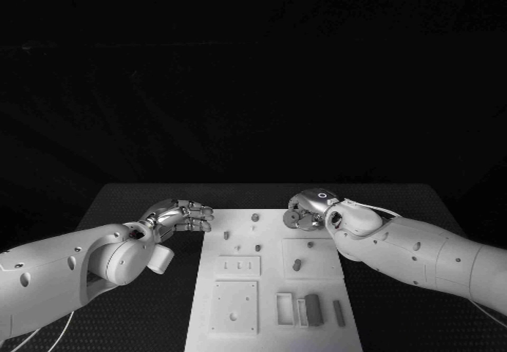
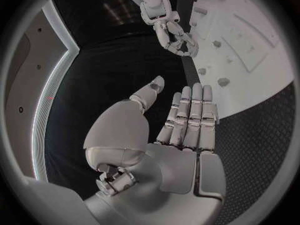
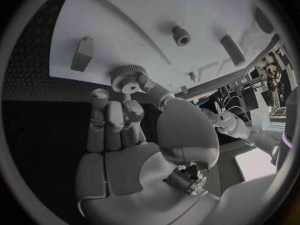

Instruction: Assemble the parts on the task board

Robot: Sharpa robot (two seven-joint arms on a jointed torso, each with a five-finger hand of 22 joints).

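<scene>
At the board's (image 1: pixel 272 293) far right corner, your right hand (image 1: pixel 306 209) has a small toothed gear (image 3: pixel 128 79) pinched between thumb and fingertips, right at the board's edge. You can see the gear's hub between the fingers in the right wrist view, with a peg (image 3: pixel 181 35) and two blocks (image 3: pixel 82 53) on the plate beyond it. Over on the other side, your left hand (image 1: pixel 177 218) hovers above the black table (image 1: pixel 127 202) just beside the board's left edge, fingers together, thumb apart, holding nothing. Nearer you on the board sit square plates (image 1: pixel 234 304) and bars lying flat.
</scene>
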